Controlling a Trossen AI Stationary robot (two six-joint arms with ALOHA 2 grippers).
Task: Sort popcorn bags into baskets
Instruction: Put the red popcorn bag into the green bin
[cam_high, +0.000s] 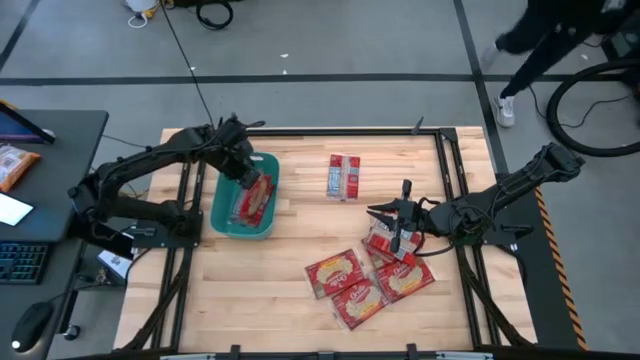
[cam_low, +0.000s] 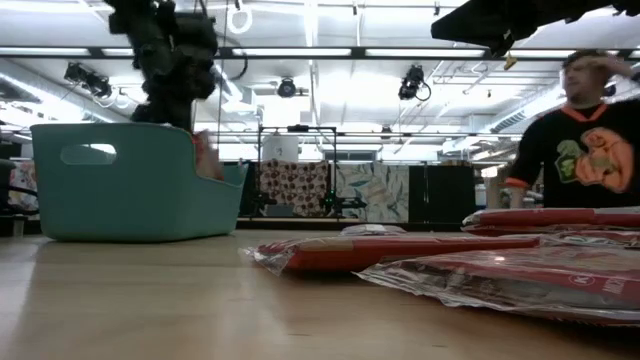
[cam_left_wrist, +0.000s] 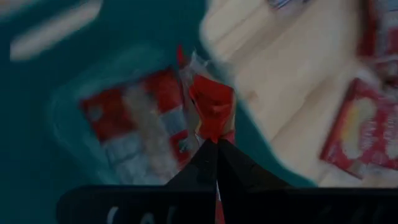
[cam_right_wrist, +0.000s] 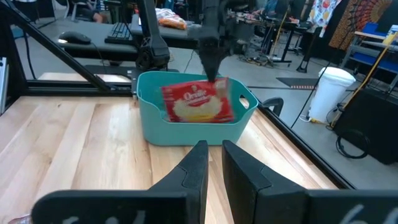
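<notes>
Overhead, left gripper (cam_high: 252, 180) pinches a bag (cam_high: 256, 196) above the basket (cam_high: 222, 218); right gripper (cam_high: 398, 222), jaws narrow and empty, hovers over the pile (cam_high: 368, 280).

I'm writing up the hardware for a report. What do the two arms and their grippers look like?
Both arms are dark, nearly black, built of slim jointed segments mounted at opposite table edges. The left gripper and right gripper each end in two narrow, tapering black fingers fixed to a flat black crossbar. No markings are legible.

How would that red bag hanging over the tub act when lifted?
Probably light: the left fingers pinch the bag by one edge only. Likely fairly stiff, since it hangs flat over the tub. Its glossy wrapper may be slippery.
</notes>
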